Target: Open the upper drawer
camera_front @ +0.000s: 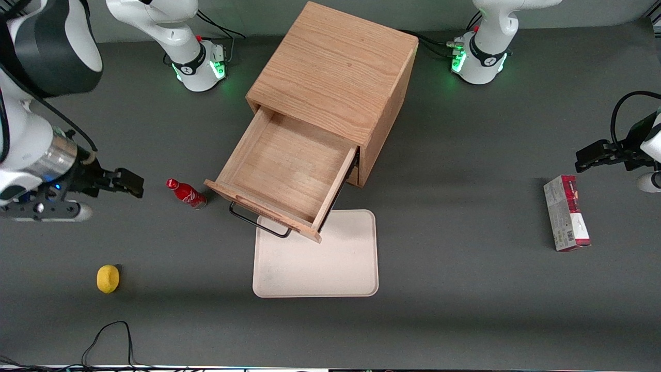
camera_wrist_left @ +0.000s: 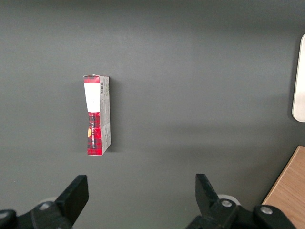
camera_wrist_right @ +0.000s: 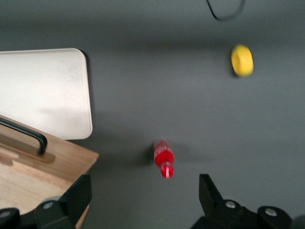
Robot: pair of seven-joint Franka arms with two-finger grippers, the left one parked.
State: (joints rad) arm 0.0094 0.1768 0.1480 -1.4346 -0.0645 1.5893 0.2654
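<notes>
The oak cabinet (camera_front: 338, 67) stands mid-table, and its upper drawer (camera_front: 289, 165) is pulled far out, showing a bare wooden inside. The drawer's black wire handle (camera_front: 257, 221) hangs over the edge of the tray. My right gripper (camera_front: 133, 184) hovers above the table toward the working arm's end, apart from the drawer, with the red bottle between them. It is open and holds nothing. In the right wrist view the gripper (camera_wrist_right: 143, 195) spreads wide over bare table, with the drawer front (camera_wrist_right: 43, 167) and handle (camera_wrist_right: 29, 135) beside one finger (camera_wrist_right: 76, 195).
A small red bottle (camera_front: 187, 194) (camera_wrist_right: 163, 158) lies beside the drawer front. A lemon (camera_front: 108, 278) (camera_wrist_right: 242, 60) sits nearer the front camera. A cream tray (camera_front: 330, 268) (camera_wrist_right: 43, 90) lies in front of the drawer. A red-and-white carton (camera_front: 566, 213) (camera_wrist_left: 97, 115) lies toward the parked arm's end.
</notes>
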